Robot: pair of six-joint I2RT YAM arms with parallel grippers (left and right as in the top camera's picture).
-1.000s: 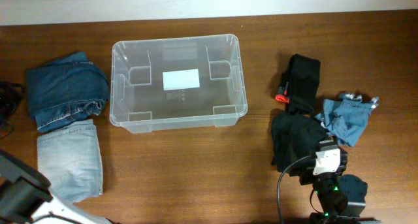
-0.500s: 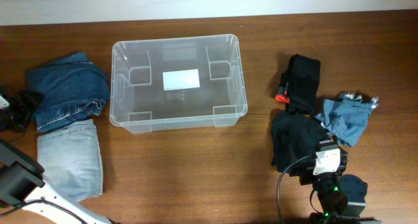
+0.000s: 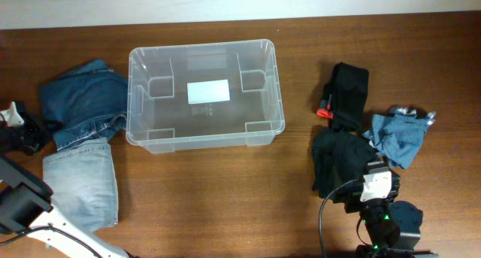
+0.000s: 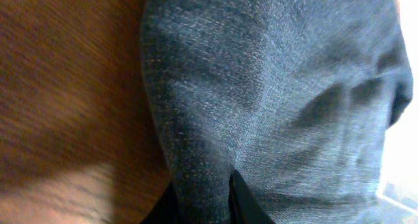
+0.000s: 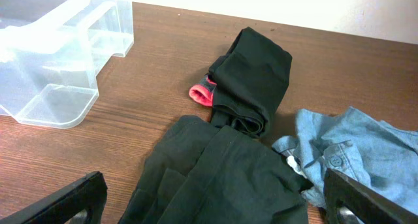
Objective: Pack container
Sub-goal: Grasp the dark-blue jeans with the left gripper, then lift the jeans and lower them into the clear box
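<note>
As the overhead view shows, the container (image 3: 132, 100) stands upright on the table (image 3: 225, 198), left of centre toward the far side, with a white label (image 3: 208, 91) on its base. Rumpled dark jeans (image 3: 83, 104) lie just left of it, and folded light jeans (image 3: 79, 184) lie just nearer. The left gripper (image 3: 21, 129) is at the dark jeans' left edge. Well right of the container lie a black roll (image 3: 347, 92) with a red spot, a black garment (image 3: 340, 162) and a blue shirt (image 3: 394, 138). The right gripper (image 3: 372, 189) is at the black garment's near edge.

Left wrist: denim fills most of the frame, with wood at left. One black finger (image 4: 240, 196) touches the denim's edge. The jaws pinch it.

Right wrist: fingers (image 5: 78, 199) sit at both lower corners, jaws spread wide. The black garment lies between and beyond them. A container corner shows far left.
</note>
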